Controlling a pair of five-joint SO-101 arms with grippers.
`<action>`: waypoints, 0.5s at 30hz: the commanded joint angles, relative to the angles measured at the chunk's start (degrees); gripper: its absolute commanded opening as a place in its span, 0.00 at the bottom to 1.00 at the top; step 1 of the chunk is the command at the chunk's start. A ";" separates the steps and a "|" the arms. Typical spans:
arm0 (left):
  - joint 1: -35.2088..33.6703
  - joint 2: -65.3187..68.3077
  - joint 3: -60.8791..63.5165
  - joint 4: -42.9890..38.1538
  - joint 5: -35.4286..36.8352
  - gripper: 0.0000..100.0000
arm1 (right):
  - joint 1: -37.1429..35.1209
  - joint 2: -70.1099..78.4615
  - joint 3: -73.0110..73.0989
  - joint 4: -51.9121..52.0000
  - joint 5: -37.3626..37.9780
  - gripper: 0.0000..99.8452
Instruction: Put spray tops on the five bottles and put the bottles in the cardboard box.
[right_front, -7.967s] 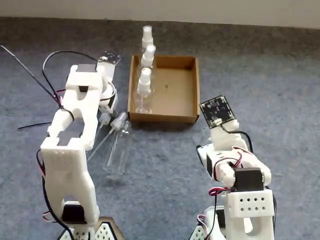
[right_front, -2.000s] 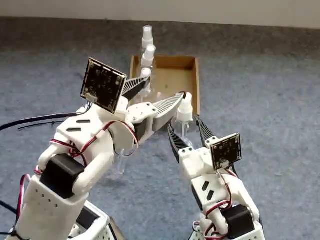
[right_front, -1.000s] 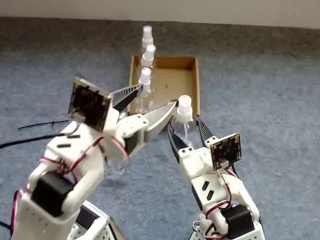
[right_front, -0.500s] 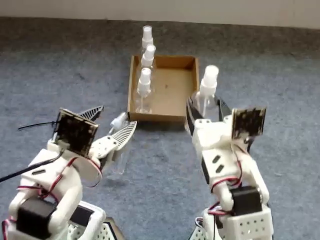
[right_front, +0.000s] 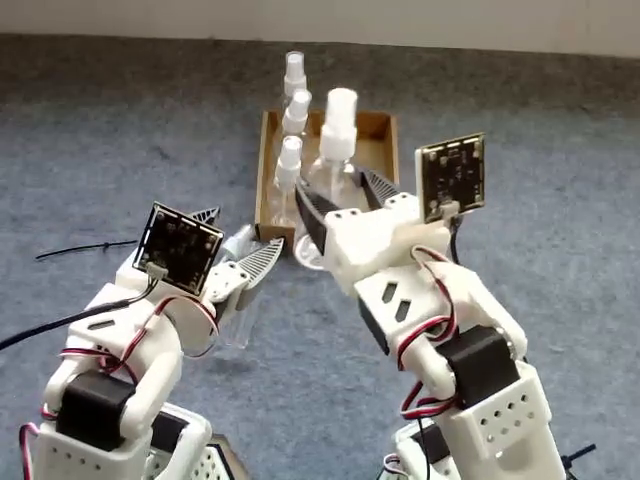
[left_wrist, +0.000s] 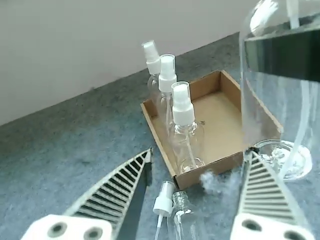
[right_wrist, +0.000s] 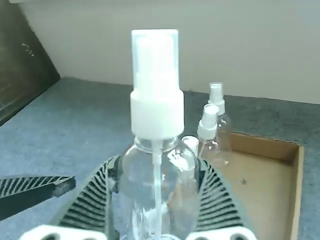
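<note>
Over on the left, the left gripper (right_front: 235, 240) hangs high above the grey carpet (right_front: 520, 150), its fingers spread wide with nothing between them. Below it a bare-necked bottle (left_wrist: 181, 201) lies on its side on the carpet, and a loose spray top (left_wrist: 163, 200) rests right beside its neck, close to the front wall of the cardboard box (right_front: 394, 170). A row of three capped bottles (left_wrist: 167, 85) stands upright along the box's left wall. The nearest one is plainly inside the box. The farthest looks to be at or just past the back wall, though I cannot tell which. To the right, the right gripper (right_front: 343, 200) is raised off the carpet near the front of the box, its fingers clamped on the round body of a fourth capped bottle (right_wrist: 157, 115). That bottle is upright, its white spray top uppermost.
</note>
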 joint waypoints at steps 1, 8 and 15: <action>2.15 -0.40 -0.22 -0.97 -0.26 0.32 | -2.33 0.13 -3.56 0.13 -0.70 0.00; 4.88 0.13 6.29 -5.27 -0.35 0.33 | -2.68 0.13 -3.38 1.10 -0.62 0.00; -1.63 0.13 10.42 -10.81 -0.35 0.33 | -2.51 0.13 -3.38 4.70 -0.26 0.00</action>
